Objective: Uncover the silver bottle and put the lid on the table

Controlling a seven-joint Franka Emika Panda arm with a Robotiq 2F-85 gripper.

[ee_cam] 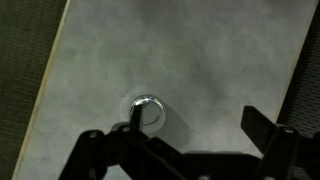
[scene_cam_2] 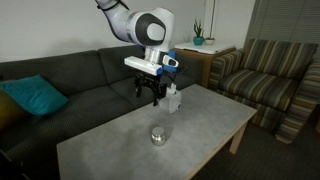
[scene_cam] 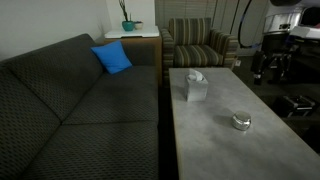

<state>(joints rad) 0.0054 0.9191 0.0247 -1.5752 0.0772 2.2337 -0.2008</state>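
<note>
The silver bottle (scene_cam_2: pixel 158 135) stands on the pale grey table (scene_cam_2: pixel 115 150), and it shows in both exterior views (scene_cam: pixel 241 122). Its lid (scene_cam_2: pixel 158 129) sits on top of it. My gripper (scene_cam_2: pixel 150 97) hangs open and empty above the table, well above the bottle and nearly over it. In the wrist view the bottle (ee_cam: pixel 148 110) lies below, next to the left finger, and the open gripper (ee_cam: pixel 197 125) has bare table (ee_cam: pixel 200 50) between its fingers.
The tissue box (scene_cam: pixel 194 87) stands on the table's far half. A dark grey couch (scene_cam: pixel 70 110) runs along one long side of the table. A striped armchair (scene_cam_2: pixel 270 80) and a wooden side table with a plant (scene_cam_2: pixel 200 45) stand beyond.
</note>
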